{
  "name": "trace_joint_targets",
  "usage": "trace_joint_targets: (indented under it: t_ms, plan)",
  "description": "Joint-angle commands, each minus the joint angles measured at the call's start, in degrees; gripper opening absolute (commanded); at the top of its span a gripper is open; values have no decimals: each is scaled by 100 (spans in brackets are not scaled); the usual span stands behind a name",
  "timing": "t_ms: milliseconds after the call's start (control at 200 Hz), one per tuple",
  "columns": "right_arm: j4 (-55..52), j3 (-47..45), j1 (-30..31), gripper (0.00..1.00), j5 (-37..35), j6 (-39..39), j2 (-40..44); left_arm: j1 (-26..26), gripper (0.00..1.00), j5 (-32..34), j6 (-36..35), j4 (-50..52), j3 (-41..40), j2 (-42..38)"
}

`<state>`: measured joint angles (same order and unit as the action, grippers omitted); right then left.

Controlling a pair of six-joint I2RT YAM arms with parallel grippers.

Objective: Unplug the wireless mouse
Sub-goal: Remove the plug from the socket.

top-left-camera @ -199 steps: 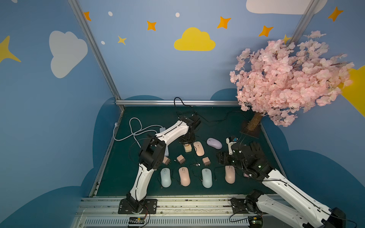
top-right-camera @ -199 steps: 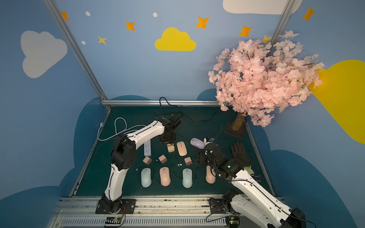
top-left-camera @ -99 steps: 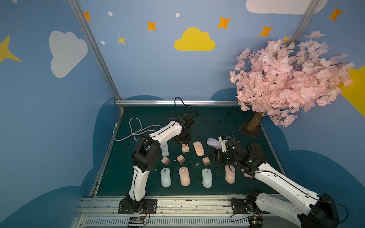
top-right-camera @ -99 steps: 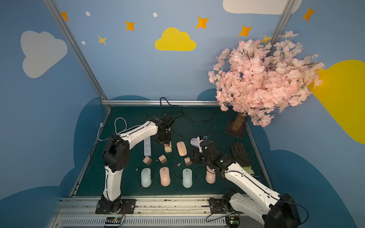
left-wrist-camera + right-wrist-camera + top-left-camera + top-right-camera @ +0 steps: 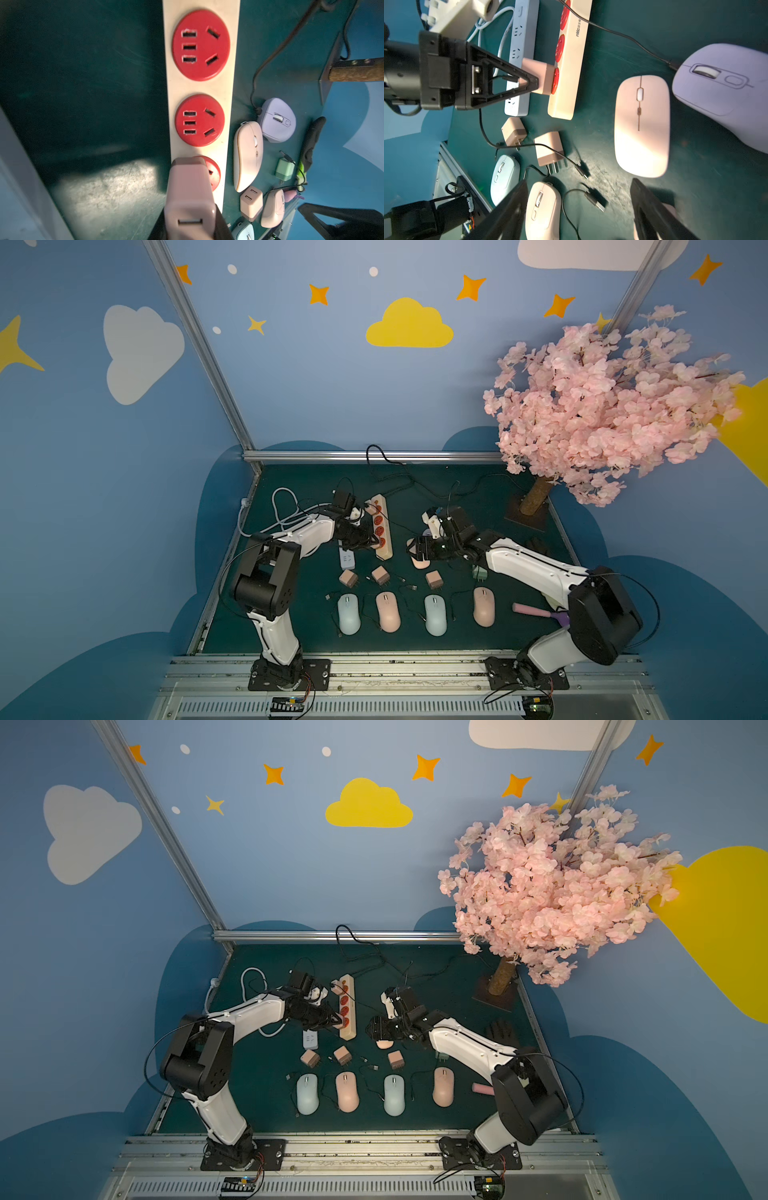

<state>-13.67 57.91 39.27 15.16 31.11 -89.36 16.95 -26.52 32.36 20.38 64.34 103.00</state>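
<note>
Item: L gripper [image 5: 532, 82] was clamped on pink cube charger [image 5: 538, 75] seated in end socket of beige red-socketed power strip [image 5: 571, 62]; R gripper [image 5: 579, 185] stood wide, empty, over flat pink mouse [image 5: 641, 124] beside cable-fed lilac mouse [image 5: 724, 93]; risk: unbraced strip lifting w/ charger on pull.

The only lettering that shows is a small dark brand mark printed along the long side wall of the beige power strip [image 5: 577, 52] with red sockets, seen in the right wrist view. It starts "nVc"; the characters after it are too small to read.
</note>
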Motion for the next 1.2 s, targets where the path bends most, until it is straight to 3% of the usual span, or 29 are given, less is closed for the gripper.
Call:
trace_joint_targets:
  t_ms: [0, 250, 626, 1006, 1196]
  plan:
    - [118, 419, 58, 76, 312, 142, -383, -17, 4, -490, 90, -679, -230, -62]
    - [371, 980, 124, 65, 579, 456, -1271, -27, 4, -573, 87, -792, -358, -26]
    - [226, 1893, 89, 60, 728, 483, -2443, -30, 4, -645, 116, -852, -369, 11]
    - [519, 1970, 37, 45, 1200, 553, -2837, -21, 4, -705, 142, -912, -392, 36]
    - [568, 1937, 28, 32, 1286, 605, -2902, -16, 4, -719, 155, -918, -401, 30]
